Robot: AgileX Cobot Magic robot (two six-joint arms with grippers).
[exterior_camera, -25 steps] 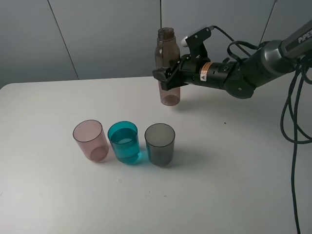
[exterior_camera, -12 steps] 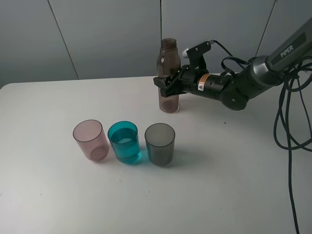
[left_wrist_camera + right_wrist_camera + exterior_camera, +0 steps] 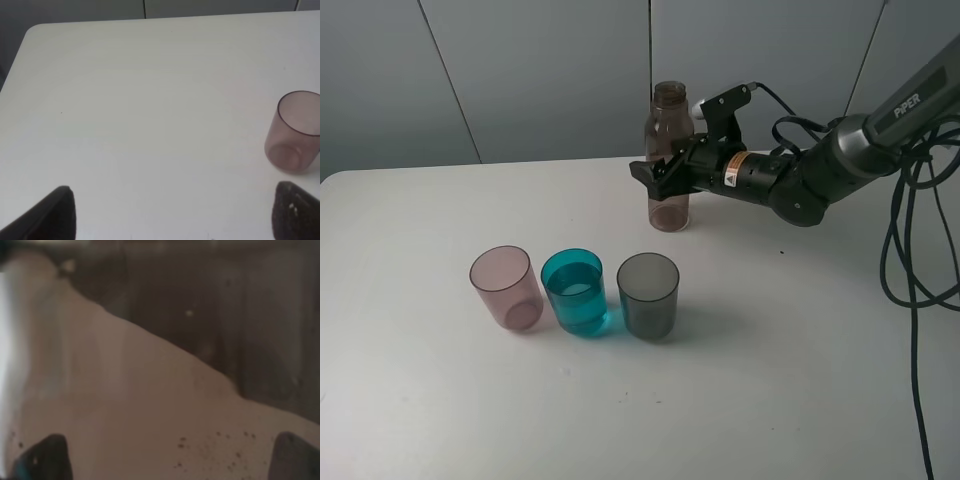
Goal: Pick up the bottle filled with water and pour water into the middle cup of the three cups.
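Right gripper [image 3: 658, 176]: jaws apart, flanking bottle [image 3: 667, 125]; contact unclear. Left gripper [image 3: 175, 215]: jaws apart over table [image 3: 800, 380].
Bottle: one, upright on the white table, behind cups.
Cups: three in a row: pink cup [image 3: 505, 288], teal cup [image 3: 575, 292] in the middle, holding water, grey cup [image 3: 648, 295].
Wall [image 3: 540, 70]: grey panels.

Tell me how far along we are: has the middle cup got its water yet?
Done, by the look of it: the middle cup holds water, while the pink cup beside it looks empty. The bottle stands upright on the table behind the cups. In hand: the right gripper sits around the bottle with its jaws open, not gripping. Left: likely only drawing that arm clear.
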